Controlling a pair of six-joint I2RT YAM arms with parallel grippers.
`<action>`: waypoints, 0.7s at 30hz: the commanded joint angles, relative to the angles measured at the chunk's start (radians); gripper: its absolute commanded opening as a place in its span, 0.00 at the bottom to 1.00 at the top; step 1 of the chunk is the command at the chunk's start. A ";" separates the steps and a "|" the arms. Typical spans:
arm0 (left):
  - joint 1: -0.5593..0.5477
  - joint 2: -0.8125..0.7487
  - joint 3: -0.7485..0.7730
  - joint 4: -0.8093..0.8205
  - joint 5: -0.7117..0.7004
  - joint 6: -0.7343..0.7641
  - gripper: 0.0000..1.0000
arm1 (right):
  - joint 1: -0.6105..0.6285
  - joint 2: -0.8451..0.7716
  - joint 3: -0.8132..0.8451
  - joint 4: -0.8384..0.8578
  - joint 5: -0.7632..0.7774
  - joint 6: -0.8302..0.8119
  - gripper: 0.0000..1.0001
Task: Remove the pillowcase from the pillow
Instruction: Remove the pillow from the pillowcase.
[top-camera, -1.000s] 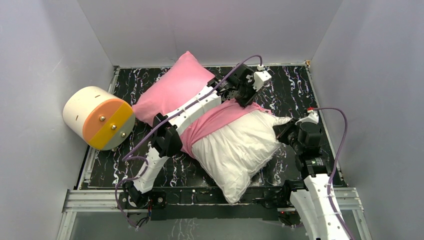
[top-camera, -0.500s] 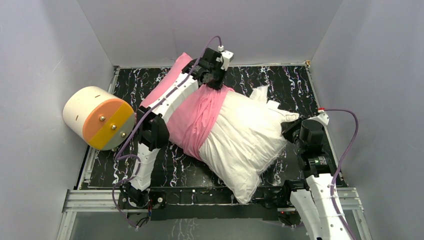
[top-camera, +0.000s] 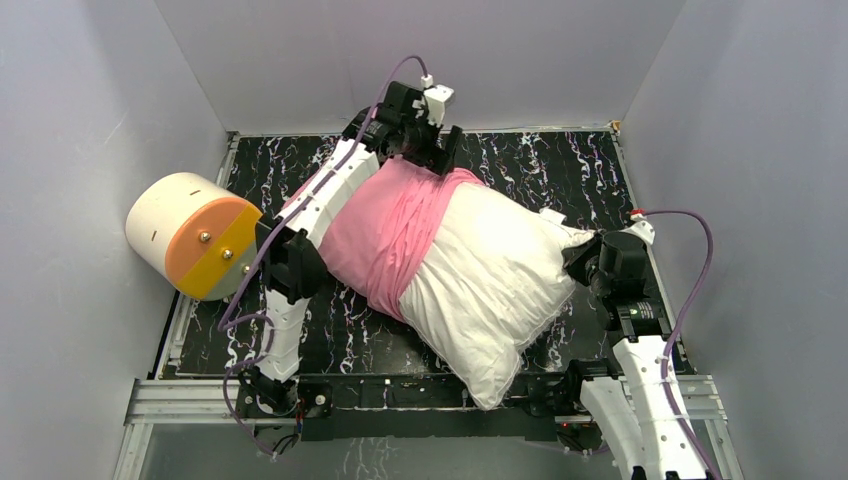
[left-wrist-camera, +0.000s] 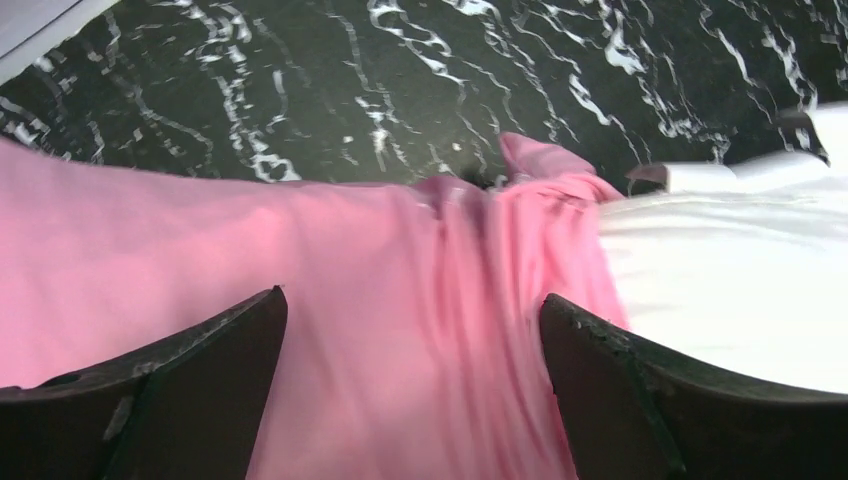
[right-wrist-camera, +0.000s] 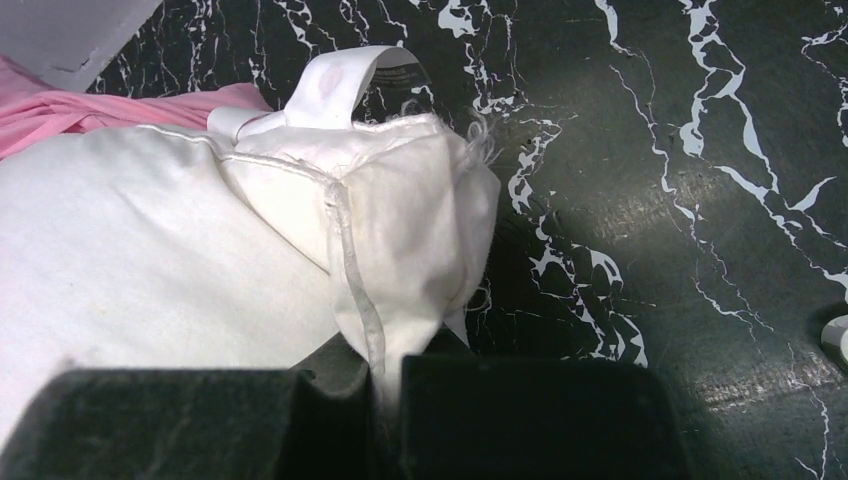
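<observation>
The pink pillowcase (top-camera: 385, 235) is bunched over the left half of the white pillow (top-camera: 490, 280), which lies slantwise across the table. My left gripper (top-camera: 428, 152) hovers at the back over the pillowcase's far edge. In the left wrist view its jaws (left-wrist-camera: 410, 300) stand wide open above the pink pillowcase (left-wrist-camera: 250, 260), gripping nothing, with the pillow (left-wrist-camera: 730, 270) to their right. My right gripper (top-camera: 583, 262) is shut on the pillow's right corner. The right wrist view shows that white corner (right-wrist-camera: 400, 230) pinched between the shut fingers (right-wrist-camera: 385, 375), with a strip of pillowcase (right-wrist-camera: 60, 115) at far left.
A cream cylinder with an orange and yellow end (top-camera: 195, 235) lies at the left edge of the black marbled table (top-camera: 560, 165). Grey walls close in the back and both sides. The left arm's forearm (top-camera: 320, 200) crosses over the pillowcase.
My left gripper pulled the pillowcase towards the back left, baring more white pillow, then opened and let the fabric go. The right gripper kept its hold on the pillow corner.
</observation>
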 joint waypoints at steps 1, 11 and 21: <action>-0.130 -0.076 0.005 -0.061 0.010 0.115 0.98 | -0.010 -0.002 0.064 0.040 -0.027 -0.030 0.00; -0.117 -0.030 -0.060 -0.141 -0.479 0.103 0.78 | -0.010 0.038 0.098 -0.061 0.136 -0.007 0.00; 0.052 -0.176 -0.147 -0.073 -0.283 0.036 0.92 | -0.009 0.131 0.138 -0.032 0.114 0.001 0.00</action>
